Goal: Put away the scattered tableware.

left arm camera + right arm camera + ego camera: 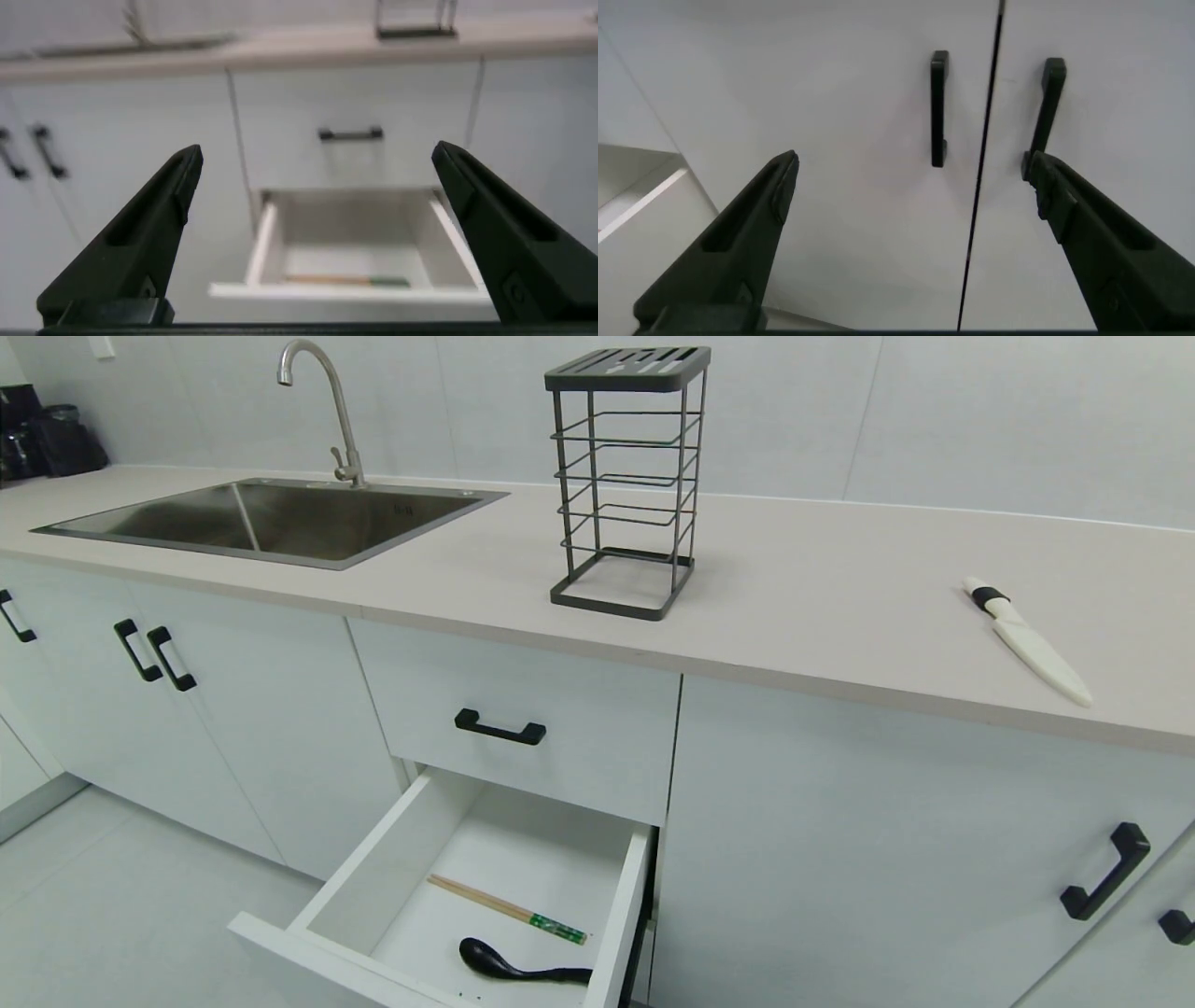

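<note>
— How is the left gripper (318,154) found?
— It is spread wide; nothing is held and nothing is touched. Past its fingers (154,233), the open drawer (266,247) is faced from the front, and the chopsticks (346,280) can be made out lying across its floor.

— And the right gripper (910,161)?
— It is parted just as widely, with nothing gripped. It is held before two white cabinet doors (831,187), apart from them, and their black handles (939,107) are seen upright on either side of the seam.

— What is laid out on the counter (822,588), from the left?
— A steel sink (271,518) with a curved faucet (322,401) is set in at the left. A dark wire rack (630,476) is stood upright near the middle. Well to the right, a white knife (1027,639) is left lying flat (a black band is seen on its handle, and the blade is turned toward the counter's front edge).

— And below?
— Under a closed drawer (523,737), the open one is pulled out in the head view too. The chopsticks are laid together at a slant near its middle, green ends to the right. A black spoon (523,966) is placed nearer the drawer's front, just beside the chopsticks but apart from them, its handle reaching to the right wall.
</note>
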Tool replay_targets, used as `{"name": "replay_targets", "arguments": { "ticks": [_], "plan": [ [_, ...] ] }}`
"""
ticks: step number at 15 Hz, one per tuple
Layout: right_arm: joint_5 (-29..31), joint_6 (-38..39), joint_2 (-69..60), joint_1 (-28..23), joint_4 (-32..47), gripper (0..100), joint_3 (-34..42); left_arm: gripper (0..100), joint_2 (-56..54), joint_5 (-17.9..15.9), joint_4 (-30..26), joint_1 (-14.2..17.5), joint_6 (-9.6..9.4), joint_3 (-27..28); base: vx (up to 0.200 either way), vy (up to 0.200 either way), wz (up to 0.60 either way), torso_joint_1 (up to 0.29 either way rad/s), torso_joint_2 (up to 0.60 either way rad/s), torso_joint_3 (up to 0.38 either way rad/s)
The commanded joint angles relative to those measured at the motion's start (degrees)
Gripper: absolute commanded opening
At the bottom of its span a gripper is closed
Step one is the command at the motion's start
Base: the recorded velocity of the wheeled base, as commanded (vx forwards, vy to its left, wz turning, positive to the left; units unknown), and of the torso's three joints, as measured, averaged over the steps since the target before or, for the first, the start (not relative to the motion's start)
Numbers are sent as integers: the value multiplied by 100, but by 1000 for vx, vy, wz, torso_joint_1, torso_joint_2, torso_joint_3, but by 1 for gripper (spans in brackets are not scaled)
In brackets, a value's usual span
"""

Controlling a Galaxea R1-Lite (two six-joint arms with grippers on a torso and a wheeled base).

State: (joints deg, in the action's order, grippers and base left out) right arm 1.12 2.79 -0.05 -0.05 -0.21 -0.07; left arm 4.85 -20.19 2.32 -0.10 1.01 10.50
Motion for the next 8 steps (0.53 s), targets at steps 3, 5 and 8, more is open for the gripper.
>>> {"name": "replay_targets", "arguments": {
  "ticks": [3,5,8],
  "plan": [
    [-147,-191,14,-4,38,100,-1,100,1519,-671,-487,-34,31,40,0,0,0,0,0,0],
    [-147,-191,14,-4,38,100,-1,100,2336,-671,-864,-359,-22,-21,0,0,0,0,0,0],
    [-147,-191,14,-4,38,100,-1,100,3593,-556,-1067,-904,-31,-320,0,0,0,0,0,0]
  ]
}}
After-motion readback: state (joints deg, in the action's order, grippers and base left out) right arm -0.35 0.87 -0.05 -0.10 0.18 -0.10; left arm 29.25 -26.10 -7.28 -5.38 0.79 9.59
